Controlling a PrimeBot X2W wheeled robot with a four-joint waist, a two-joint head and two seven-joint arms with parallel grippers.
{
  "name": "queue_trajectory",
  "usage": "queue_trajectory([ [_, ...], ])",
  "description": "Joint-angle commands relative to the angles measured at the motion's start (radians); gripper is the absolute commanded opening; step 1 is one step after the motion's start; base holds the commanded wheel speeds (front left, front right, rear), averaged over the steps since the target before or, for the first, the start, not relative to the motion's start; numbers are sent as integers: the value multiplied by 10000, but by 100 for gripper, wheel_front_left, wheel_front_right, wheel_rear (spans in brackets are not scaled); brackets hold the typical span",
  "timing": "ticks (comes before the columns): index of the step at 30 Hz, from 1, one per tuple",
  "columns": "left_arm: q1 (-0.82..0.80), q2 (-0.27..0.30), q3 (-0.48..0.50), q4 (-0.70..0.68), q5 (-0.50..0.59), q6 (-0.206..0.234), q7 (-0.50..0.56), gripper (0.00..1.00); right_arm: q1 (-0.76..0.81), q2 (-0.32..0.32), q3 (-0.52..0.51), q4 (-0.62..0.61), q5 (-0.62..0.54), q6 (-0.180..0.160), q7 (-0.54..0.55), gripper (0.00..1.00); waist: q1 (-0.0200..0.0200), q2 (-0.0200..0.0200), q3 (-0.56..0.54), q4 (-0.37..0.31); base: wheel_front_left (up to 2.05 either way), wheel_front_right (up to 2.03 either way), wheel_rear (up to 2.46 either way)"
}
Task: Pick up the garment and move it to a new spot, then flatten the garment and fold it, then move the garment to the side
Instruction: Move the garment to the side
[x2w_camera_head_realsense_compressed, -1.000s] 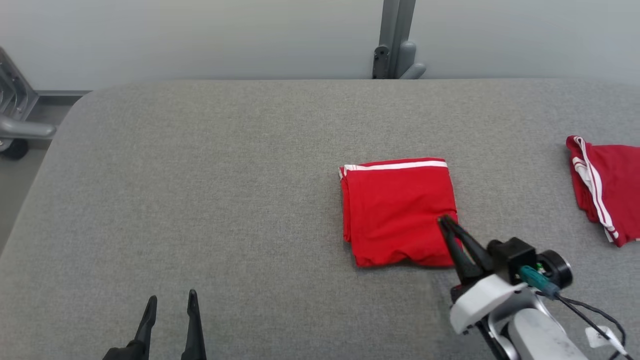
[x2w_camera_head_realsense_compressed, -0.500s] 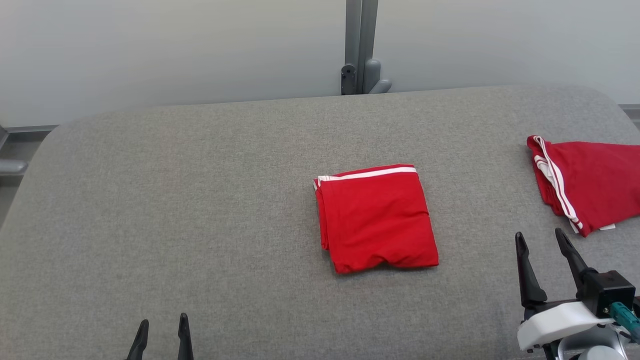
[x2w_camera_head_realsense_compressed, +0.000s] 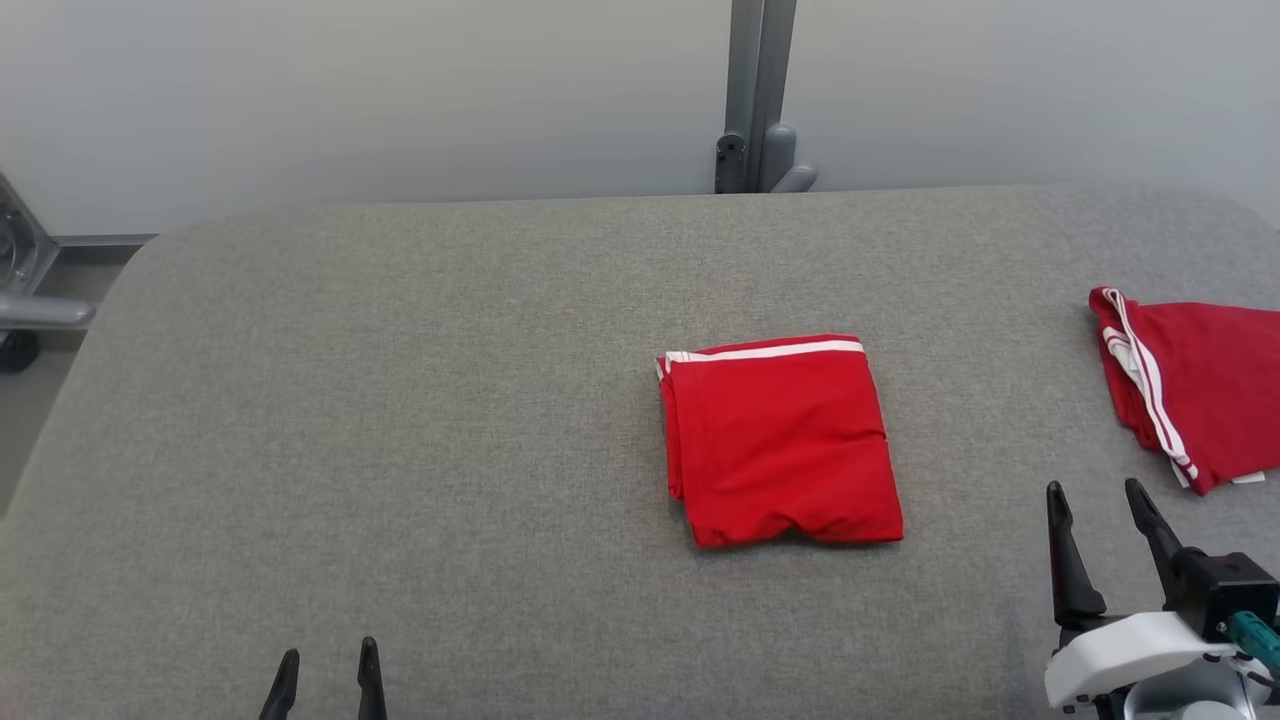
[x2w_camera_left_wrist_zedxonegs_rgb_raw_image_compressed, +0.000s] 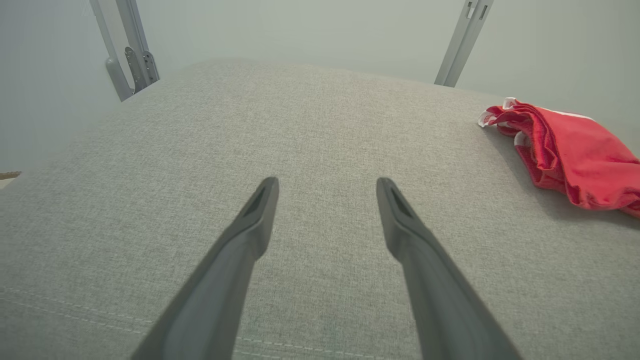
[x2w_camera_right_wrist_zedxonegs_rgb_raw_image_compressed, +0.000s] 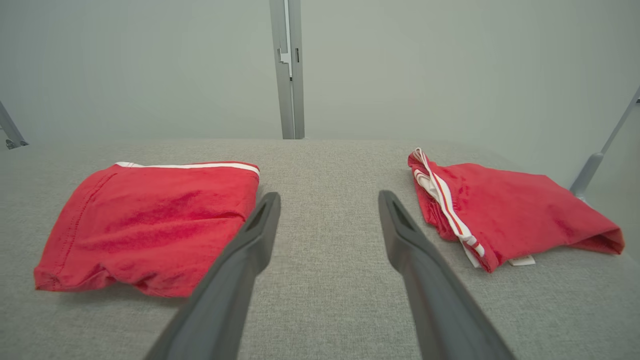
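Observation:
The garment (x2w_camera_head_realsense_compressed: 780, 440) is red with a white band along its far edge and lies folded into a rough square in the middle of the grey padded table (x2w_camera_head_realsense_compressed: 400, 400). My right gripper (x2w_camera_head_realsense_compressed: 1100, 495) stands open near the front right, apart from the garment and holding nothing. In the right wrist view the garment (x2w_camera_right_wrist_zedxonegs_rgb_raw_image_compressed: 150, 220) lies left of the open right gripper (x2w_camera_right_wrist_zedxonegs_rgb_raw_image_compressed: 327, 197). My left gripper (x2w_camera_head_realsense_compressed: 325, 665) is open at the front left, far from the cloth. In the left wrist view the left gripper (x2w_camera_left_wrist_zedxonegs_rgb_raw_image_compressed: 325, 187) hangs over bare fabric, with the garment (x2w_camera_left_wrist_zedxonegs_rgb_raw_image_compressed: 565, 150) off to the right.
A second red garment (x2w_camera_head_realsense_compressed: 1195, 380) with white stripes lies loosely folded at the table's right edge, and it shows again (x2w_camera_right_wrist_zedxonegs_rgb_raw_image_compressed: 510, 210) right of my right fingers. A grey metal post (x2w_camera_head_realsense_compressed: 757, 100) stands behind the table. Metal gear (x2w_camera_head_realsense_compressed: 30, 290) sits off the left side.
My right gripper has let go of the folded garment's near right corner, opened, and drawn back to the front right. The head camera has shifted. The garment and the left gripper stay put.

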Motion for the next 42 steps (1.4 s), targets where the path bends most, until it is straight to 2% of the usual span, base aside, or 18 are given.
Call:
queue_trajectory([
  [1, 126, 11, 10, 1, 91, -54, -23, 100, -129, -17, 18, 52, -38, -4, -20, 100, 0, 80, -4, 91, 0, 0, 0],
  [13, 157, 11, 33, -61, 97, -6, -23, 100, -287, -76, 202, 5, -68, -4, -20, 100, 0, 80, -24, 280, 0, 0, 0],
  [17, 151, 11, 0, -93, 75, 29, -23, 100, -456, -183, 549, 282, 620, -4, 114, 100, 0, 80, -30, 299, 0, 0, 0],
  [20, 111, 11, -17, -147, 18, 60, -23, 100, -926, -450, 941, 170, 1402, -2, 1291, 100, 0, 80, 53, 278, 0, 0, 0],
  [26, -388, 11, -167, -241, -28, -79, -23, 100, -2226, -1074, 1638, -229, 2627, -7, 4565, 100, 0, 80, 839, 269, 0, 0, 0],
  [28, -539, 11, -217, -198, 6, -102, -23, 100, -2566, -1022, 1833, 43, 2871, -4, 5389, 100, 0, 80, 1048, 333, 0, 0, 0],
  [32, -867, 11, -307, -99, 21, -168, -23, 100, -3291, -802, 1893, 1025, 2956, -4, 6066, 100, 0, 80, 1362, 544, 0, 0, 0],
  [38, -1206, 11, -516, -6, -20, -189, -23, 100, -4334, -299, 1613, 3035, 2743, -4, 5942, 100, 0, 80, 1596, 908, 0, 0, 0],
  [42, -1282, 11, -564, 12, 8, -212, -23, 100, -4843, -19, 1400, 4078, 3050, -4, 5744, 100, 0, 80, 1672, 1073, 0, 0, 0],
])
